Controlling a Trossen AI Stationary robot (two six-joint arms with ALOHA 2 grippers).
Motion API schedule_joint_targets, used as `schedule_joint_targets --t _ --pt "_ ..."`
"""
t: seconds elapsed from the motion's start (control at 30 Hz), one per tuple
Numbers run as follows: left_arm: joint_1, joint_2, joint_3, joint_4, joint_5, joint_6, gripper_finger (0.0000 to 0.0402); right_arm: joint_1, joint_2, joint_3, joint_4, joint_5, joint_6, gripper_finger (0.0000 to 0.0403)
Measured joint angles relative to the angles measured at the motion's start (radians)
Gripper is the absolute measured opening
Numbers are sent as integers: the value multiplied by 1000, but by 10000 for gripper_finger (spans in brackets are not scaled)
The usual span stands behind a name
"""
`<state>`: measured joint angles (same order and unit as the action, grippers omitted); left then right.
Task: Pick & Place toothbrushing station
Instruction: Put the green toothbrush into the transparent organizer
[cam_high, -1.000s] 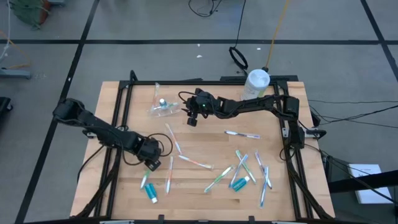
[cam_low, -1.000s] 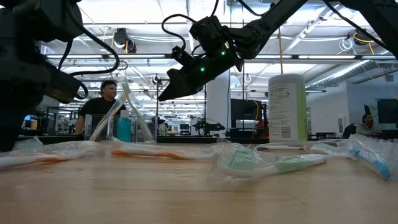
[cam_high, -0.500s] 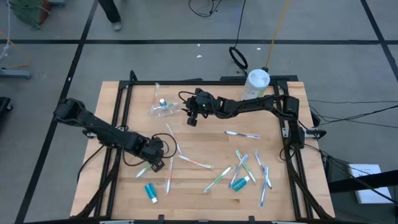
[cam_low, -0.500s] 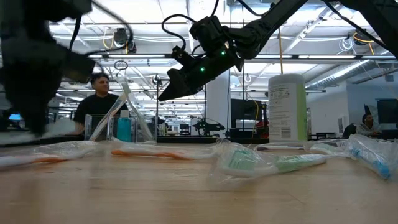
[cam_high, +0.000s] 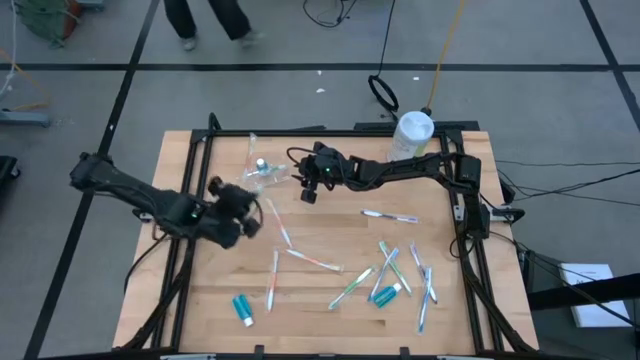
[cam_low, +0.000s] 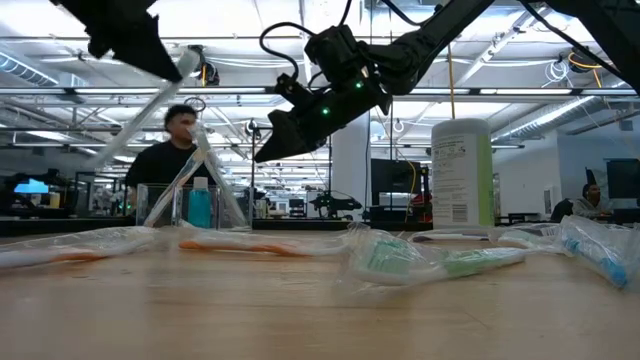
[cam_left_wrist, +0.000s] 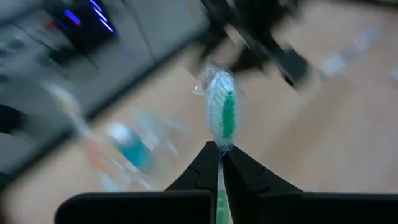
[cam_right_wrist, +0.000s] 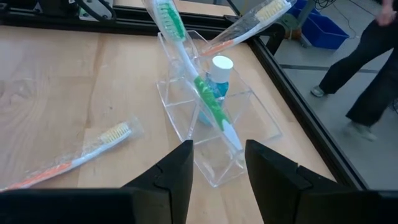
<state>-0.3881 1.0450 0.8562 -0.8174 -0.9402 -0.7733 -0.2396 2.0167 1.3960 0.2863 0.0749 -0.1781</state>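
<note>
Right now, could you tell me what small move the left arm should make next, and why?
Probably carry on toward the clear holder: the left gripper is shut on a green toothbrush, lifted off the table, with the holder just beyond it and the open right gripper waiting beside it.

Two dark jointed arms trail black cables; the right wrist shows small green lights.

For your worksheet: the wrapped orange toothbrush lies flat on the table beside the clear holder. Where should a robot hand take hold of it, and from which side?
Grip the orange toothbrush across its thin handle near the middle, coming from straight above. It lies flat on the wooden table with bare wood on both sides, so the fingers can straddle it; its bristle end is wider.
</note>
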Motion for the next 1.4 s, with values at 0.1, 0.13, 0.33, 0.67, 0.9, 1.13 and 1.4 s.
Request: schedule_joint_targets --t 0.1,0.13,0.33,0.67,0.9,1.13,1.4 --pt "26 -67 0 3 -150 52 15 5 0 0 0 -1 1 141" --pt "38 -84 0 3 -203 62 12 6 0 0 0 -1 1 141" --pt "146 -143 -27 3 -432 -15 13 8 0 0 0 -2 2 141" --pt "323 -148 -209 197 -474 -78 9 8 0 0 9 -1 2 141" --pt "438 -140 -305 535 -374 129 7 8 0 0 54 -2 2 141" --pt "545 -96 -443 783 -304 193 6 8 0 0 52 -2 2 141" --pt "597 -58 -482 819 -114 202 29 8 0 0 48 -2 2 141"
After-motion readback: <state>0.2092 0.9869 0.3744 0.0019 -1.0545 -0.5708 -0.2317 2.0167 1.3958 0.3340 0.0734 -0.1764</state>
